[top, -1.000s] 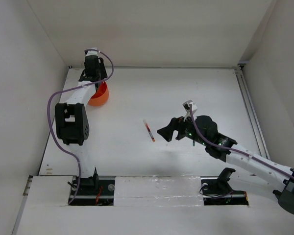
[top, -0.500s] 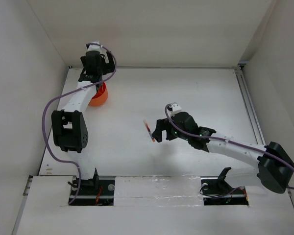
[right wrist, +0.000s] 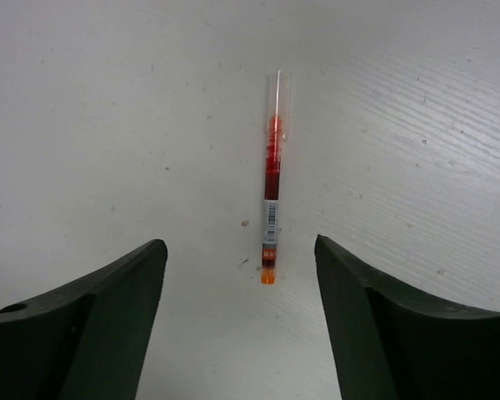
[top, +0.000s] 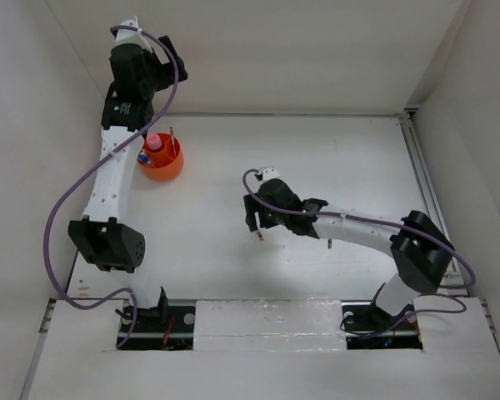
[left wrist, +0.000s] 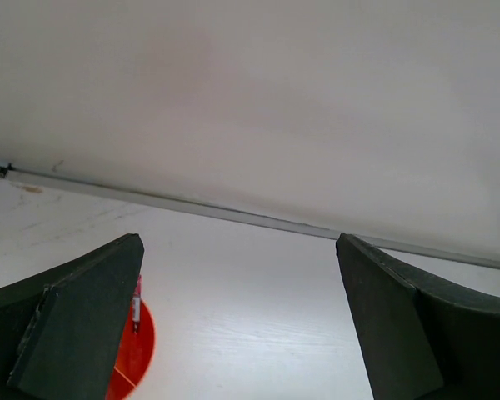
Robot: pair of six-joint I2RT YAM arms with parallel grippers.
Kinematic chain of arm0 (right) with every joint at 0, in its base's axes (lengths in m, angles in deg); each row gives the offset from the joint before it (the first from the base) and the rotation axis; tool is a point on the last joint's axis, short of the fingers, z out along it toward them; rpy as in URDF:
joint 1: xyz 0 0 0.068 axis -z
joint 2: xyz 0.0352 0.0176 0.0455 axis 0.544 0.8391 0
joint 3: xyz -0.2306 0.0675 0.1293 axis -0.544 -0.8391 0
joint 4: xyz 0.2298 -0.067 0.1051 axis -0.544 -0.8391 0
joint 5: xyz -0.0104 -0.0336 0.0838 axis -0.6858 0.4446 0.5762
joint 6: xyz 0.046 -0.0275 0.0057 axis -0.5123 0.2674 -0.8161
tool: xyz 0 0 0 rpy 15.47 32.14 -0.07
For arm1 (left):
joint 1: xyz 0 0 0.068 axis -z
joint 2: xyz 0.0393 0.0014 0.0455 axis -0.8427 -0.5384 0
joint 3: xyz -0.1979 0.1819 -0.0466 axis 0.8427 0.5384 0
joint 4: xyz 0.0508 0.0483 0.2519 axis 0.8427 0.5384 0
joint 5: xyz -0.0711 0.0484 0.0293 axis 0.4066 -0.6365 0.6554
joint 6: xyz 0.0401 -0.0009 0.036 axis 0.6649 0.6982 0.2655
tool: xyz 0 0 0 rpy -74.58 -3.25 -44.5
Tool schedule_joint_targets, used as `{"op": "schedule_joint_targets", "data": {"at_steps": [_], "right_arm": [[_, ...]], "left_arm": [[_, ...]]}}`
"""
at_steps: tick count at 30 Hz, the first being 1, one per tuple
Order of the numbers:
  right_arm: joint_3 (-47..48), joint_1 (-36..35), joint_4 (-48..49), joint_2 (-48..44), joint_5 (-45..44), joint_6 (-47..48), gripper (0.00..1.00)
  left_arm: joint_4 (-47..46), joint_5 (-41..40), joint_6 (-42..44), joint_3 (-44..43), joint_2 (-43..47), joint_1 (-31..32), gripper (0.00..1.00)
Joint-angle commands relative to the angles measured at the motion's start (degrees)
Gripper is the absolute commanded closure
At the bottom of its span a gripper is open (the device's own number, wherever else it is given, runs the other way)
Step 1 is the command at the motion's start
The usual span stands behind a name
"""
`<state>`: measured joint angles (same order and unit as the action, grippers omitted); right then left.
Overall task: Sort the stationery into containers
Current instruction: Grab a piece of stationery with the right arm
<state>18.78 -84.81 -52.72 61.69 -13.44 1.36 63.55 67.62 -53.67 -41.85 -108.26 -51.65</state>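
Now the right gripper [right wrist: 239, 246] hangs low over the table [right wrist: 83, 125] with its jaws apart, one on each side of a red-and-white pen [right wrist: 272, 196]. The pen lies flat at the middle of the frame and touches neither jaw. At the upper left of the overhead view, the left gripper [left wrist: 239, 242] is held high, jaws spread wide with nothing between them. Below it stands the orange cup [top: 163, 172], holding a pink tube [top: 154, 143] and another pen [top: 172, 136].

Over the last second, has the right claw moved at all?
Yes. Seen from above, the right claw has swung left: it was to the right of the red pen lying on the table and now straddles it.
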Motion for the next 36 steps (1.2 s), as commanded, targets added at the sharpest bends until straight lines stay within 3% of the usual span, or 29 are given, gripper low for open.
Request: {"op": "schedule_joint_targets", "data": {"at_steps": [1, 4, 8, 13, 16, 17, 22, 27, 29, 36], "right_arm": [[5.08, -1.85, -5.98, 4.15, -6.10, 1.81, 0.25], [8.25, -2.55, -7.31, 8.46, -7.43, 1.81, 0.40], [10.71, -3.07, -9.24, 12.94, -7.95, 1.81, 0.40], [12.74, -3.08, -11.09, 18.22, -9.10, 1.28, 0.41], [13.35, -3.60, -11.61, 20.50, -7.70, 1.28, 0.56], [13.88, -3.60, -11.62, 21.38, -7.69, 0.67, 0.69], [13.88, -3.60, -13.37, 23.75, -8.22, -0.47, 1.00], [11.09, -3.60, -9.87, 21.31, -4.88, -1.18, 1.00], [7.23, -3.60, -4.27, 12.82, -3.30, -1.71, 1.00], [7.02, -2.55, 2.26, 3.99, 0.47, -1.09, 1.00]], "left_arm": [[10.08, 2.32, -7.56, -3.56, 5.87, -1.38, 0.00], [8.87, 7.06, -11.27, 4.32, 13.16, -3.93, 0.00], [6.40, 7.60, -11.80, 16.54, 22.31, -3.94, 0.00], [8.42, 8.13, -10.57, 19.19, 27.32, -3.94, 0.00], [8.42, 9.27, -10.04, 21.56, 29.00, -3.94, 0.00], [8.42, 9.80, -10.04, 21.57, 29.52, -3.94, 0.00], [7.81, 10.42, -10.04, 24.55, 32.08, -3.94, 0.00], [4.83, 16.90, -12.85, 30.08, 32.69, -3.94, 0.00], [-0.86, 25.30, -14.95, 35.77, 32.69, -3.33, 0.00], [-16.26, 42.56, -21.90, 52.39, 31.20, 0.11, 0.00]]}}
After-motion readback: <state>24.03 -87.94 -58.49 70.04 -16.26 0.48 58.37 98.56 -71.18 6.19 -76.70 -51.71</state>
